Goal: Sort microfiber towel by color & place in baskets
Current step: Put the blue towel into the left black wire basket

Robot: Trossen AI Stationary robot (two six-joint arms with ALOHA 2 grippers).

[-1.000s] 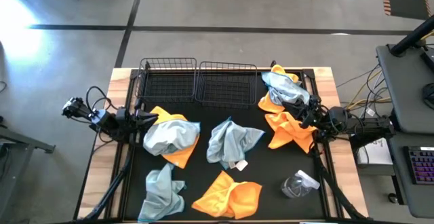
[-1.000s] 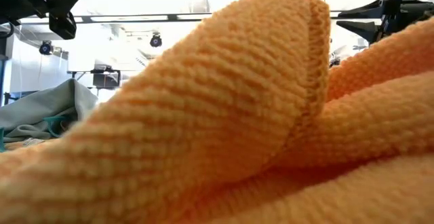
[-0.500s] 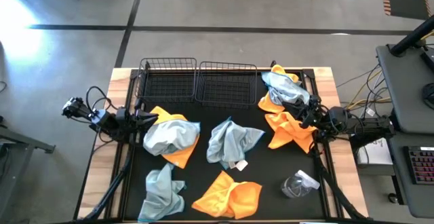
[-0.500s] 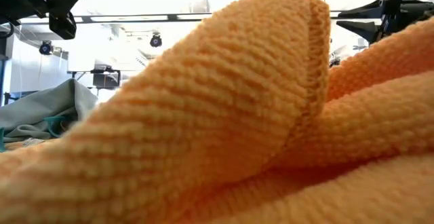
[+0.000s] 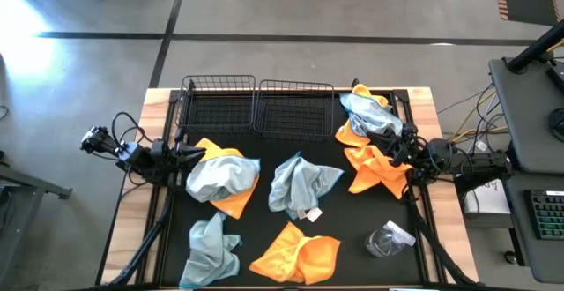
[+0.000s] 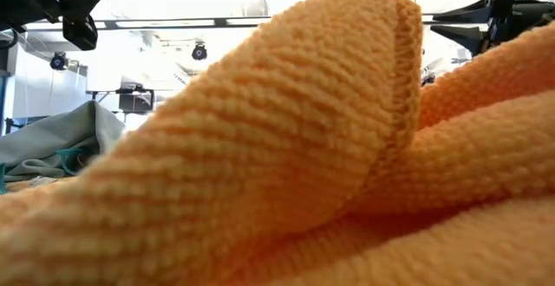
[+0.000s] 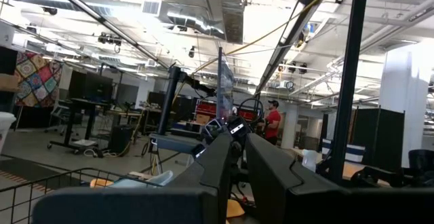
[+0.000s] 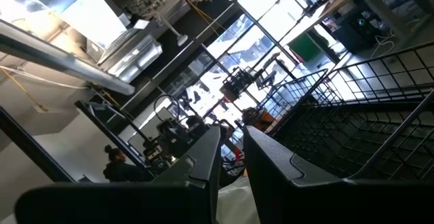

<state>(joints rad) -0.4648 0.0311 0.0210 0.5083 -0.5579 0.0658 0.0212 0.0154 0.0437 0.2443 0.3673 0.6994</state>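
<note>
Two black wire-mesh baskets (image 5: 218, 106) (image 5: 295, 110) stand side by side at the table's far edge. Orange and pale blue-grey towels lie on the black mat: a mixed heap at the left (image 5: 225, 178), a blue-grey one in the middle (image 5: 301, 185), a blue-grey one near left (image 5: 211, 249), an orange one near middle (image 5: 295, 254), an orange one at the right (image 5: 374, 169), and a blue-grey one on orange at the far right (image 5: 366, 115). My left gripper (image 5: 196, 152) (image 7: 237, 132) is shut and empty, raised beside the left heap. My right gripper (image 5: 397, 145) (image 8: 230, 132) is shut and empty, above the right orange towel.
A clear plastic jar lies at the near right of the mat. An orange towel (image 6: 286, 147) close to the low camera fills most of that view, with a blue-grey towel (image 6: 52, 139) behind it. People stand in the room beyond the table.
</note>
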